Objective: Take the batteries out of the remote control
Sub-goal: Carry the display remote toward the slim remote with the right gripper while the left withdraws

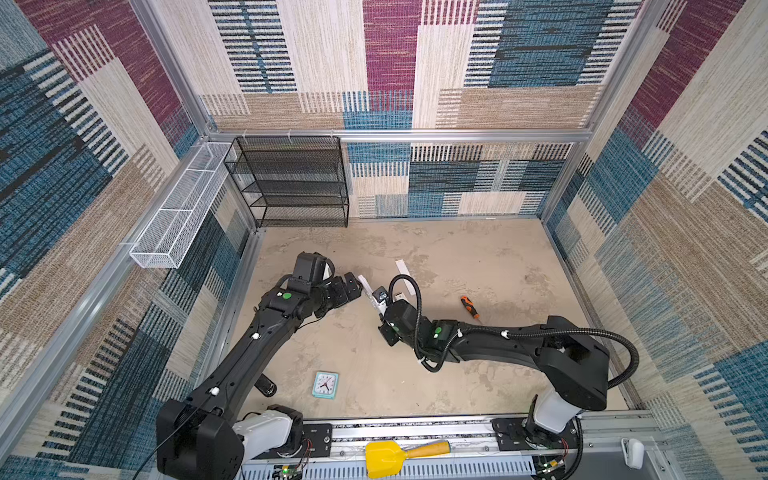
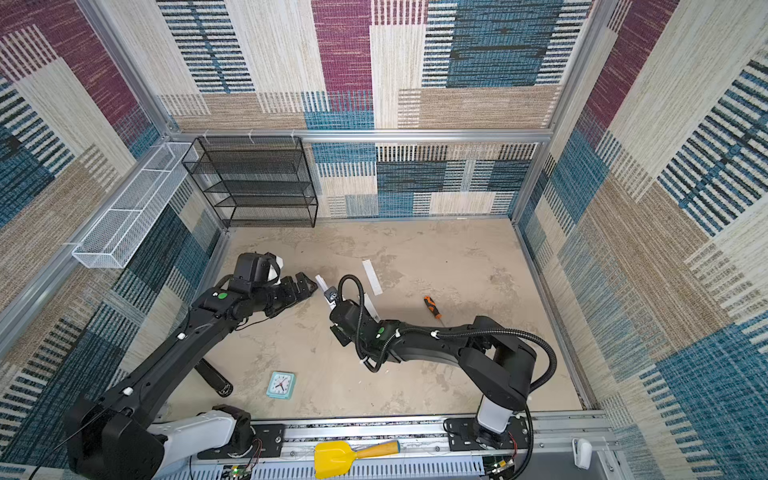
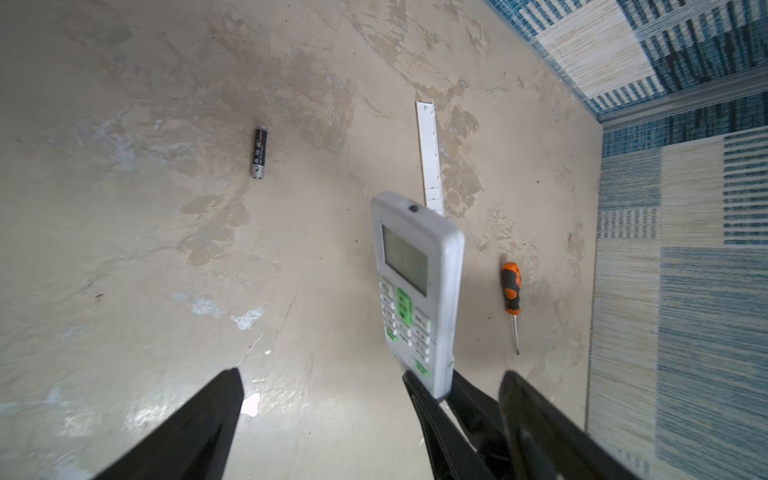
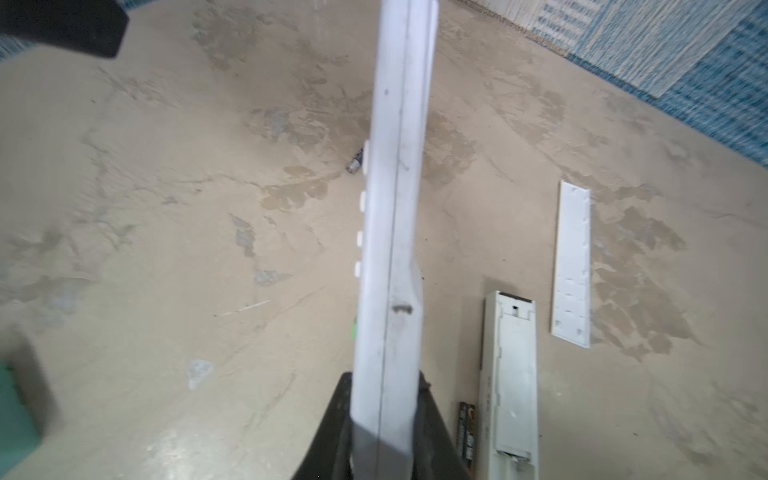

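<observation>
One dark battery [image 3: 258, 153] lay loose on the worktop [image 3: 124, 257] toward its back edge as the right hand [image 4: 386, 395] pinched the raised remote control [image 3: 417, 286] by its lower end, button face toward the left hand [image 1: 352, 284], spread wide and empty just beside it.

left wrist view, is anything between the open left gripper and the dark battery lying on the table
Nothing visible does. Only bare table lies between the left gripper and the dark battery. The remote, held up by the right gripper, sits off to the side of that path.
</observation>
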You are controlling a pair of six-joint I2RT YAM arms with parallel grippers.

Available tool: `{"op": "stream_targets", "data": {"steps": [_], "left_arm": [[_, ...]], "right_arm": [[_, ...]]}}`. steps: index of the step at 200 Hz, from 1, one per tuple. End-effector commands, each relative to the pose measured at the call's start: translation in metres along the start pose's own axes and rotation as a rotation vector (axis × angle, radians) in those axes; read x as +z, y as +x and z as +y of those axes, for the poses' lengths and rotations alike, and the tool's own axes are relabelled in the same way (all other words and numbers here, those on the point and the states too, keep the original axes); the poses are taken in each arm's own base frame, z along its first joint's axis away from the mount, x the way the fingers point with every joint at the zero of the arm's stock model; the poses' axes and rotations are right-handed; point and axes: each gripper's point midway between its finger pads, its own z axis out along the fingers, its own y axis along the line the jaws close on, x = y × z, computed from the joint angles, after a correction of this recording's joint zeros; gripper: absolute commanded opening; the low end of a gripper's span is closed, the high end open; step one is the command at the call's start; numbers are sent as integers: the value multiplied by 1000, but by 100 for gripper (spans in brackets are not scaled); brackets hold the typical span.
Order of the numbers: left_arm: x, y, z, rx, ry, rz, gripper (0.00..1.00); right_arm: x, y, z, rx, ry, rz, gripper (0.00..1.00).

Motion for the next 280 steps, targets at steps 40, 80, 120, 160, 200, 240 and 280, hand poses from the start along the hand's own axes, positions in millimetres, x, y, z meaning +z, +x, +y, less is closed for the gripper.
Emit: {"op": "stream_targets", "data": {"steps": [40,80,120,160,200,240,280], "left_arm": [[34,4,-19,-217,165,85,74],[51,10,-13,-280,152,132,60],[58,10,-6,-301,127,121,33],[57,8,-6,-276,136,103,13],[53,5,-9,-204,174,64,7],[53,0,-25,-128,338,19,0],[45,-6,-56,-116,564,25,0]], "right_arm": [[-11,-10,-6,-219,166,-64,8],[-9,-7,-1,-286,171,-56,10],[-11,-7,0,-310,175,-50,13],[-14,-13,6,-286,135,-69,29],[-42,-42,10,-74,-26,-134,59],[-78,-73,-29,276,-232,-203,66],[-79,-73,-62,573,-415,-149,70]]}}
